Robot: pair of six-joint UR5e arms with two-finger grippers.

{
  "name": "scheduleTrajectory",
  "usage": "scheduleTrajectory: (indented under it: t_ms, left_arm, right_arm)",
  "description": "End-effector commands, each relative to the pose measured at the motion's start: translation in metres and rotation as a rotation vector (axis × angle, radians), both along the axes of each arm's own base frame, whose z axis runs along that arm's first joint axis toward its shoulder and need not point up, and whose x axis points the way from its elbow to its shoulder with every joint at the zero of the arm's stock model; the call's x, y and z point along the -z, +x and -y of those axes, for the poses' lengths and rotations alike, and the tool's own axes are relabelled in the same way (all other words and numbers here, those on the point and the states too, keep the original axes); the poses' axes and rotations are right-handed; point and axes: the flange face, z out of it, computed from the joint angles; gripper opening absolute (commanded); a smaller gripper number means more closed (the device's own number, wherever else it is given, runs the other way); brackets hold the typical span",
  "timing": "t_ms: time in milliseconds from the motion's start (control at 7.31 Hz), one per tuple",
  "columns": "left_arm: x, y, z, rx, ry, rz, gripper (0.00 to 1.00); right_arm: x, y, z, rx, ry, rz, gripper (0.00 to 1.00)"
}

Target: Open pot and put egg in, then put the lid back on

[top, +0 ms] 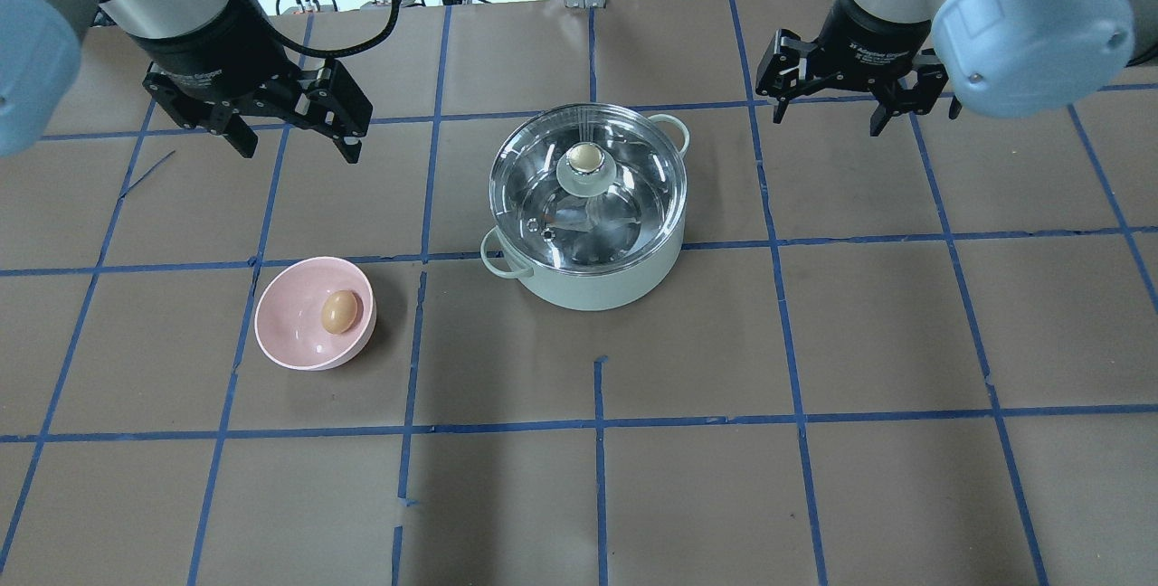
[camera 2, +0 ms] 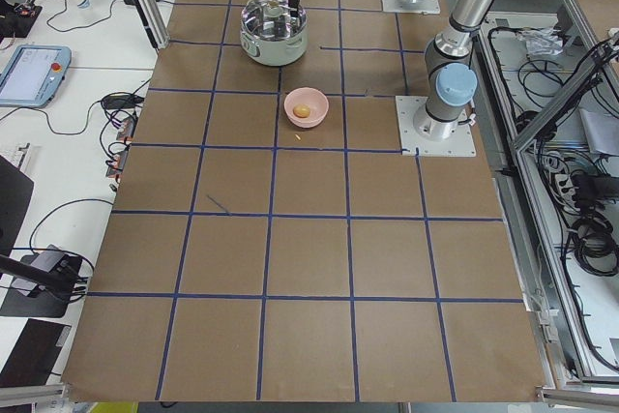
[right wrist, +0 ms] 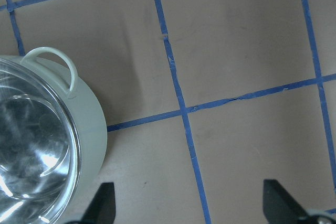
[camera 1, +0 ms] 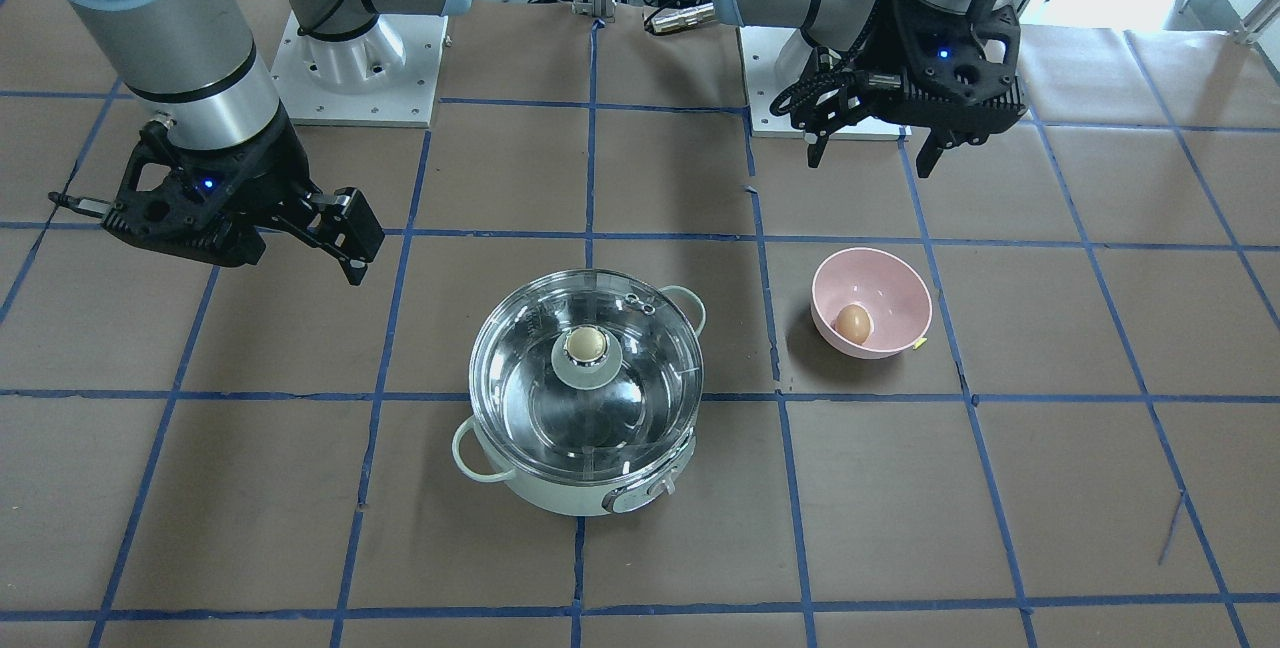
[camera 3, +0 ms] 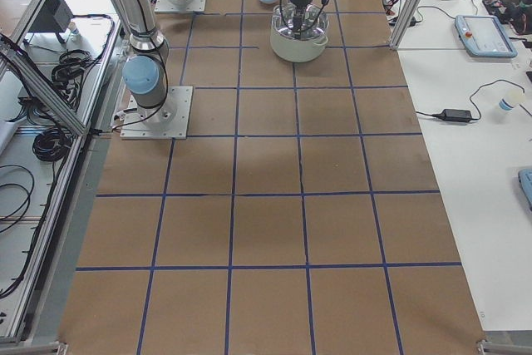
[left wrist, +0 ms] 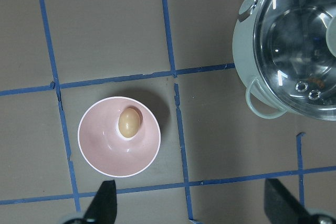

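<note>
The pale mint pot (top: 588, 283) stands mid-table with the clear glass lid (top: 588, 206) on it, beige knob (top: 585, 155) on top. The brown egg (top: 339, 311) lies in a pink bowl (top: 289, 324) to the pot's left. My left gripper (top: 289, 129) hangs open and empty above the table behind the bowl. In its wrist view, the egg (left wrist: 128, 121) and bowl (left wrist: 105, 145) lie below and the pot (left wrist: 247, 30) is at the right. My right gripper (top: 828, 120) is open and empty, right of the pot. Its wrist view shows the pot's wall (right wrist: 92, 124) and lid (right wrist: 31, 145).
The table is brown paper with a blue tape grid (top: 597, 242). The two arm bases (camera 1: 355, 68) (camera 1: 800, 108) stand at the robot's side. The front-facing view shows the pot's control knob (camera 1: 655, 488) facing away from the robot.
</note>
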Motion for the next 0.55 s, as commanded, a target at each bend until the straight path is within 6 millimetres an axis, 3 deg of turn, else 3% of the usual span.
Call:
scheduleTrajectory:
  t_ms: [0,411]
  left_arm:
    - [-0.0002,0.0009,0.0004,-0.02,-0.002,-0.001,1.0]
    - [0.0,0.0012,0.0005,-0.044,-0.001,-0.006,1.0]
  right_arm:
    - [0.0008,-0.0004,-0.0001,0.0,0.002,0.0,1.0]
    - [0.0036,0.0004,-0.0001,-0.002,0.012,0.0,1.0]
